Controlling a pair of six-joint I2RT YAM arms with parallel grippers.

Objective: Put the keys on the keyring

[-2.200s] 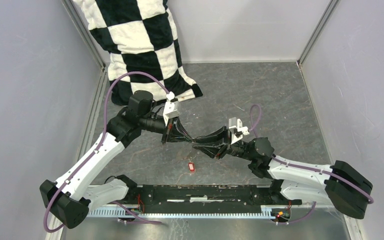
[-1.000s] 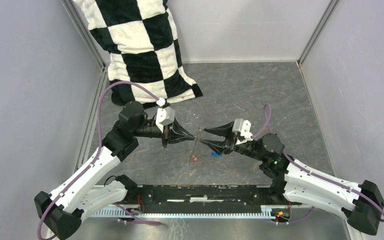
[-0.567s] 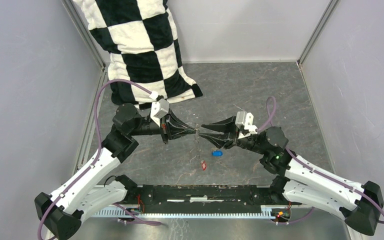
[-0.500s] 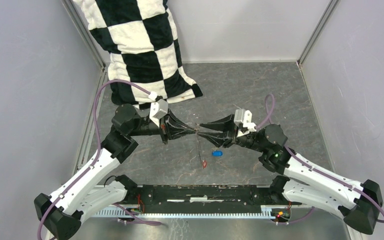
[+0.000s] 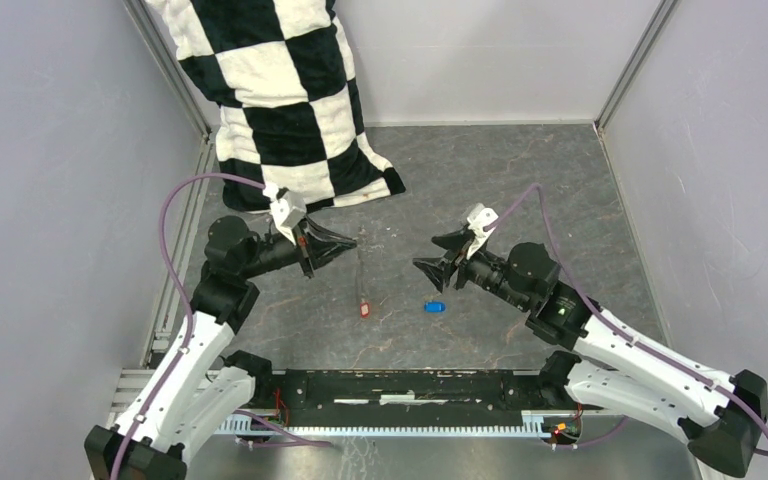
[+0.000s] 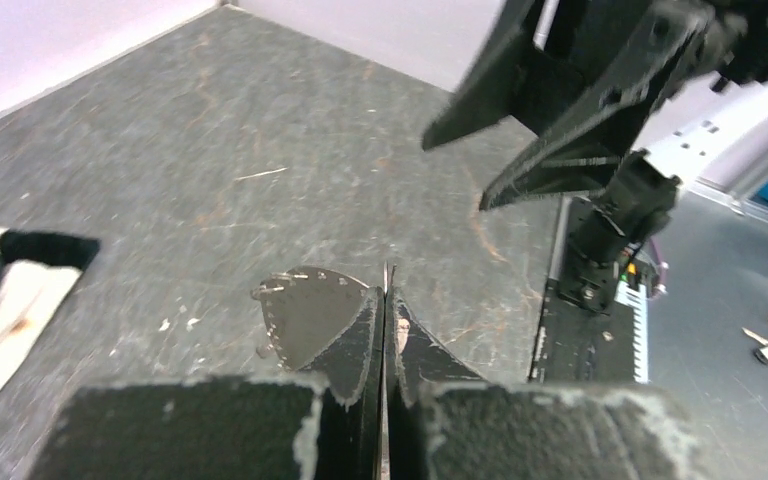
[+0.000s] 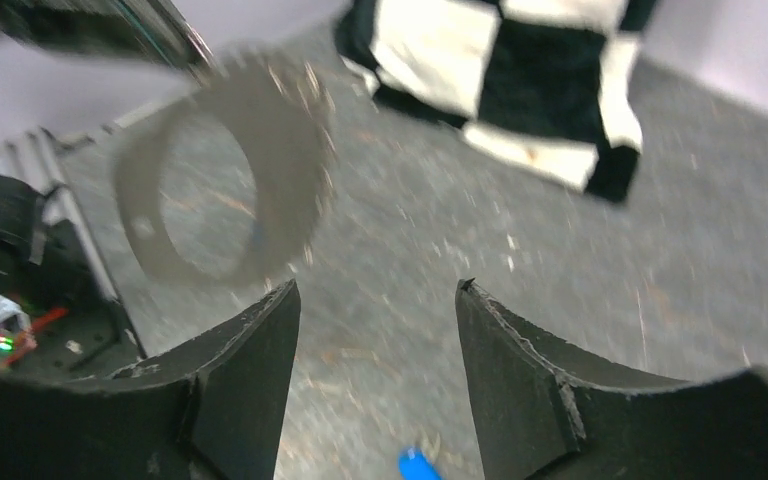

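The keyring [image 5: 361, 270], a thin grey hoop seen almost edge-on from above, hangs over the middle of the table [image 5: 520, 180], pinched at its top by the left gripper [image 5: 353, 240], whose fingers are pressed together on the wire. The red key [image 5: 364, 310] sits at the hoop's 6 o'clock end and appears to be threaded on it, though the view is too coarse to be sure. The blue key [image 5: 434, 307] lies loose on the table at 3 o'clock from the red one, well apart from the ring. At 3 o'clock from the ring the right gripper [image 5: 426, 253] faces it with jaws spread wide and nothing between them. A checkered cloth [image 5: 280, 90] is heaped in the 11 o'clock corner.
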